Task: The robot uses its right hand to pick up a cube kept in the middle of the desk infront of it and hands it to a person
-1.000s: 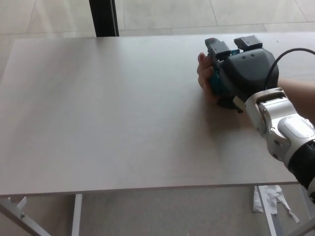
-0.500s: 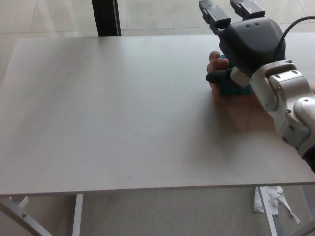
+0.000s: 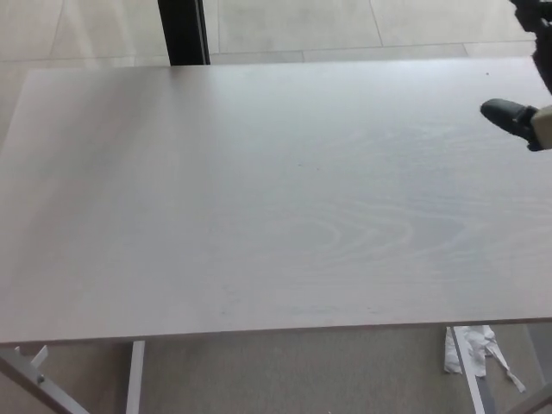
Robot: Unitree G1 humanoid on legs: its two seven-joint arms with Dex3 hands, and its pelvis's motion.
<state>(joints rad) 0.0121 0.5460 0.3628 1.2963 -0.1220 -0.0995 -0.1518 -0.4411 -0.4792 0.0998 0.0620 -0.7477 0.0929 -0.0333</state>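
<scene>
Only a small part of my right hand (image 3: pixel 524 103) shows, at the right edge of the head view above the far right of the desk (image 3: pixel 259 198). The black wrist camera sticks out to the left, with a bit of pale wrist casing behind it. Whether the hand holds anything cannot be seen. No cube and no person's hand appear in view. My left hand is out of the picture.
A dark post (image 3: pixel 183 31) stands behind the desk's far edge on a tiled floor. Below the desk's front edge are metal legs (image 3: pixel 134 375) and a scrap of white paper (image 3: pixel 474 349) on the floor at the lower right.
My right hand has pulled away to the right and mostly left the picture. The teal cube and the person's hand that were beside it are gone from view.
</scene>
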